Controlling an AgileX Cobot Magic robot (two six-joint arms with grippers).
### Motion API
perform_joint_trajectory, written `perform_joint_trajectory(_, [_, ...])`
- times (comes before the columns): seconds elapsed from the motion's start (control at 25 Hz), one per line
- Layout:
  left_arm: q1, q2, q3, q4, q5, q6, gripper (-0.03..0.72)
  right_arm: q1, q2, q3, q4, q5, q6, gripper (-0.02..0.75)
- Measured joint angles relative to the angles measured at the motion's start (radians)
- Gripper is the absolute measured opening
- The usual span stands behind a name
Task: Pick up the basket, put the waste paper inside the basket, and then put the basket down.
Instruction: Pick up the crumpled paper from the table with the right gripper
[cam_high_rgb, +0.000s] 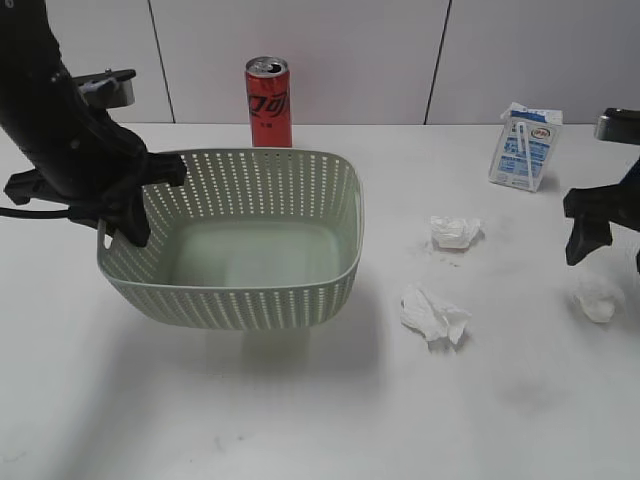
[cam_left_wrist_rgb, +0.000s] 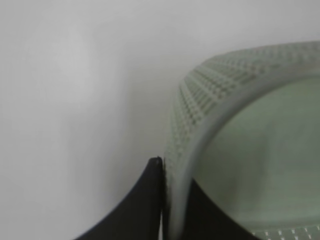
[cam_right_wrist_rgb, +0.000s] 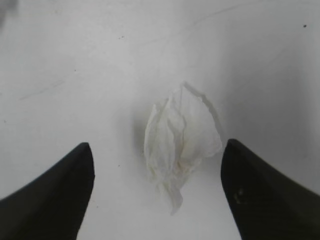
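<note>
While the table fills the lower frame of the exterior view as a plain white surface, the basket sits left of centre, tilted, its left end raised and a soft shadow spread below it; whether its right end touches the table I cannot tell. Its floor is bare. At its left rim the left gripper is pinching the basket's wall: in the left wrist view the two dark fingers sit pressed on either side of the perforated wall at the bottom of the frame. At the far right edge of the exterior view the right gripper hangs above a paper wad; in the right wrist view its fingers are spread wide in the lower corners, with that wad lying on the table between them, touched by neither. Two more wads lie right of the basket, well apart from it: one right of centre, another lower down. A blue-and-white carton stands at upper right, and a red can stands upright behind the basket, top centre-left.
</note>
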Motion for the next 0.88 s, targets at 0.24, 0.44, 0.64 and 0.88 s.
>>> perform_joint_trajectory(0.24, [0.000,0.000,0.000,0.021,-0.005,0.000,-0.001,0.000,0.144,-0.057,-0.031,0.021,0.000,0.595])
perform_joint_trajectory(0.44, [0.000,0.000,0.000,0.029,-0.013,0.000,-0.001,0.000,0.187,-0.058,-0.086,0.034,0.002,0.594])
perform_joint_trajectory(0.64, [0.000,0.000,0.000,0.029,-0.014,0.000,-0.001,0.000,0.208,-0.058,-0.086,0.044,0.003,0.594])
perform_joint_trajectory(0.88, [0.000,-0.002,0.000,0.029,-0.014,0.000,-0.001,0.000,0.208,-0.058,-0.086,0.041,0.002,0.563])
